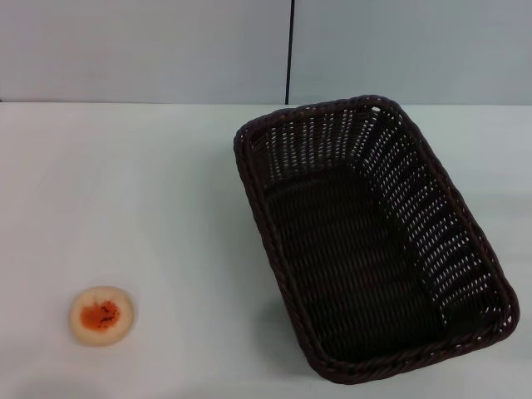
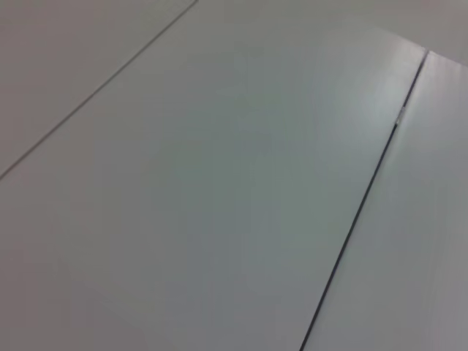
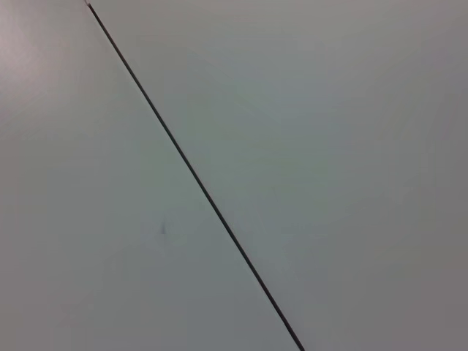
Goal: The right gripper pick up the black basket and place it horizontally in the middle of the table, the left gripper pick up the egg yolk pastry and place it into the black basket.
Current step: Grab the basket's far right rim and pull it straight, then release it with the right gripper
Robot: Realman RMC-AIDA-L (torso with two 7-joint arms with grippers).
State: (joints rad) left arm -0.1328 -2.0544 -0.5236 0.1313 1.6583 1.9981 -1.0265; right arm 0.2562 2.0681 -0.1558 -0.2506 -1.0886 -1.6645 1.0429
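black basket [image 1: 374, 241] askew on counter [image 1: 166, 191], right of centre | egg yolk pastry [image 1: 101, 314] well apart, near left | you see neither claw, state unknown | risk: rim grasp tilts basket, lands crooked

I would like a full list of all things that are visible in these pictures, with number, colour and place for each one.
black basket: one, dark brown-black wicker, on the right half of the table, set at a slant, nothing inside it.
egg yolk pastry: one, pale beige with an orange-red centre facing up, near the front left of the table, apart from the basket.
table: one, white, fills most of the head view.
wall: pale grey panels with a thin dark seam, behind the table; both wrist views show only such panels.
left end effector and right end effector: not in view in any picture.
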